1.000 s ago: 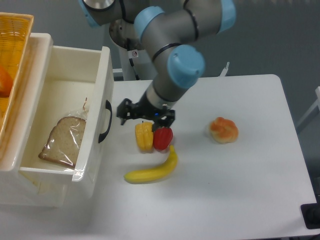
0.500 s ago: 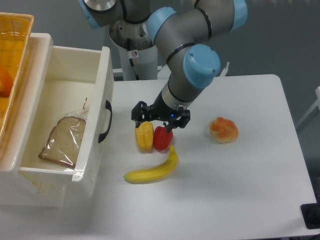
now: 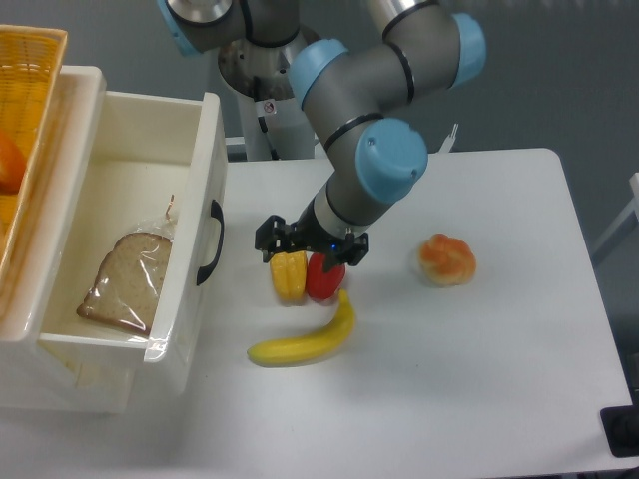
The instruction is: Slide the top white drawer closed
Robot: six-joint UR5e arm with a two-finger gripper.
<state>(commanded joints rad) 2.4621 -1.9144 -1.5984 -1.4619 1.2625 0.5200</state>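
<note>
The top white drawer (image 3: 197,175) stands pulled far out of the cabinet, with its black curved handle (image 3: 210,242) facing right. A bagged slice of bread (image 3: 125,282) lies inside it. My gripper (image 3: 311,243) hangs over the table to the right of the handle, clear of it and just above a yellow pepper (image 3: 289,276) and a red pepper (image 3: 323,278). Its jaws look spread apart and hold nothing.
A banana (image 3: 305,339) lies in front of the peppers. An orange bun (image 3: 446,258) sits to the right. A yellow wicker basket (image 3: 28,110) rests on the cabinet top at the far left. The arm's base (image 3: 270,120) stands behind the table.
The gripper swung right, then came back a little left and lower over the peppers. The drawer and the food have not moved.
</note>
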